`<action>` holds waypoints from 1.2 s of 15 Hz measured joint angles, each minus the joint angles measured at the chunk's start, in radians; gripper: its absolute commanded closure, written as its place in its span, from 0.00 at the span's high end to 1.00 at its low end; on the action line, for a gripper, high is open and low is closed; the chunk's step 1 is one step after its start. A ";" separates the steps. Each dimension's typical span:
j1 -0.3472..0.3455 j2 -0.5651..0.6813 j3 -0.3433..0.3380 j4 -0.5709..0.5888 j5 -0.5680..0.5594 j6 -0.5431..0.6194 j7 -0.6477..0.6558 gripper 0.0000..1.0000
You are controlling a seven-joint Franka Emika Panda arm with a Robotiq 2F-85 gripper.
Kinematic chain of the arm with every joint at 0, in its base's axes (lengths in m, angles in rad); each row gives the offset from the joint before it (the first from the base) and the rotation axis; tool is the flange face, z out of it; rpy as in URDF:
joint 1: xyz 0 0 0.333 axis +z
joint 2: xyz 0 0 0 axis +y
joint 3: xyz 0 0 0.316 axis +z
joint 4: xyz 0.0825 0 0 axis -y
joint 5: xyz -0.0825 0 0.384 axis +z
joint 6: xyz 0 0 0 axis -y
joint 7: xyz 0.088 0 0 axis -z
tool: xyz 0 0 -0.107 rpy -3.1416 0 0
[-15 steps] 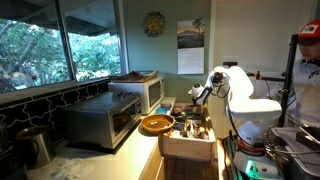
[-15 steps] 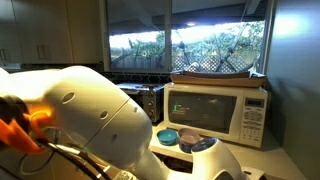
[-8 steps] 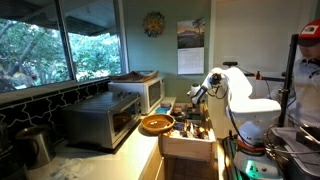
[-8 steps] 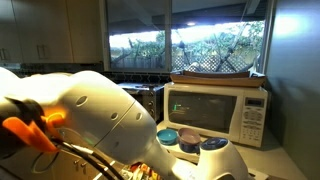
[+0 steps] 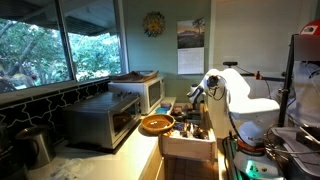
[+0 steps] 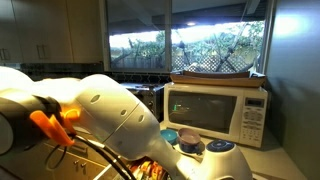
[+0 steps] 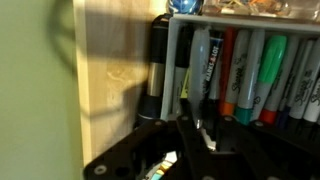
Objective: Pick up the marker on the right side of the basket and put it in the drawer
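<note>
The jaws are nearly closed, though in the wrist view only dark fingers (image 7: 190, 125) rise from the bottom edge, in shadow, and whether anything is gripped between them cannot be told.

In both exterior views the white arm (image 5: 240, 95) is the largest thing. It fills the near left half of one of them (image 6: 100, 110). In an exterior view it bends over from the right side of the counter (image 5: 120, 155), and the gripper (image 5: 194, 97) hangs above the far part of the drawer (image 5: 188, 148).

Along the left of the counter stand the silver toaster oven (image 5: 98, 122) and, farther back, the white microwave (image 5: 143, 92) with a flat tray on top.

The drawer is pulled open toward the right, with its pale side panel facing the camera and small dark things crowded inside.

The basket (image 5: 157, 125) sits on the counter just left of the drawer, near the toaster oven's right corner.

From the wrist, a row of markers (image 7: 245, 65) lies side by side in a pale divider, with black, green, red and blue caps. One black marker (image 7: 157, 65) lies apart from the row, just outside the divider's left wall, on bare pale wood (image 7: 110, 80). The fingers are just near of it. Which one is the task's marker cannot be told, and no marker can be made out beside the basket at this size.
</note>
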 measured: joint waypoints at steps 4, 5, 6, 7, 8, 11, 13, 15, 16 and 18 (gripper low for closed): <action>0.030 0.013 -0.030 0.017 0.052 -0.030 -0.041 0.05; 0.035 0.016 -0.036 0.021 0.060 -0.037 -0.046 0.05; 0.041 0.019 -0.042 0.024 0.068 -0.043 -0.051 0.05; 0.046 0.021 -0.048 0.026 0.074 -0.047 -0.056 0.05; 0.050 0.024 -0.053 0.029 0.081 -0.052 -0.061 0.05; 0.060 0.032 -0.063 0.036 0.092 -0.061 -0.067 0.52; 0.066 0.036 -0.072 0.040 0.100 -0.068 -0.067 0.66; 0.071 0.035 -0.083 0.042 0.105 -0.069 -0.067 0.81; 0.070 0.030 -0.084 0.041 0.105 -0.067 -0.066 0.89; 0.060 -0.004 -0.076 0.022 0.106 -0.036 -0.066 1.00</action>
